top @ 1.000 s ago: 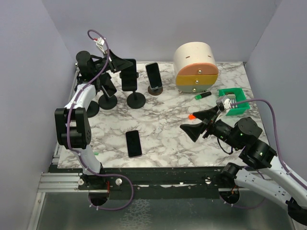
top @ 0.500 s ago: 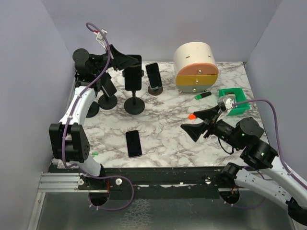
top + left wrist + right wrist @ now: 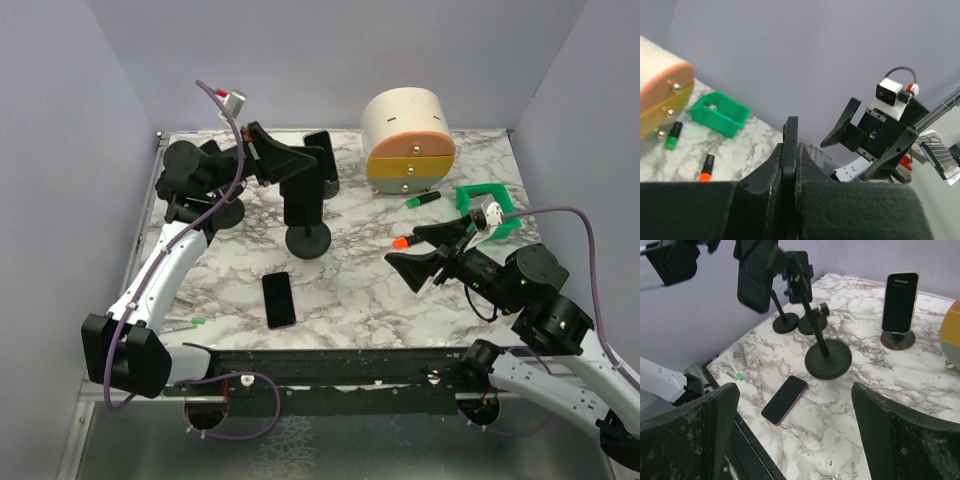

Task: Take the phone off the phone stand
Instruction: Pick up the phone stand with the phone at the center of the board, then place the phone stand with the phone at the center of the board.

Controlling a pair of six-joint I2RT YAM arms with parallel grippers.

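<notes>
A black phone (image 3: pixel 303 203) is clamped in a black phone stand whose round base (image 3: pixel 308 241) is at mid-table. My left gripper (image 3: pixel 310 165) is shut on the phone's upper part. In the left wrist view the phone's thin edge (image 3: pixel 790 127) sticks up between the pressed fingers (image 3: pixel 812 167). The right wrist view shows the phone (image 3: pixel 756 282) at the top of the tilted pole, above the base (image 3: pixel 829 359). My right gripper (image 3: pixel 405 250) hovers open at the right, apart from the stand, with nothing between its fingers.
Another phone (image 3: pixel 279 299) lies flat near the front edge. Behind are a phone on a small round stand (image 3: pixel 900 302) and two black stands (image 3: pixel 786 322). A cream drawer box (image 3: pixel 408 140), a green bin (image 3: pixel 487 210) and two markers (image 3: pixel 422 200) sit at the right.
My left arm has swung right and forward with the phone. The stand came along, its base shifting from the back left toward mid-table. The right gripper barely moved.
</notes>
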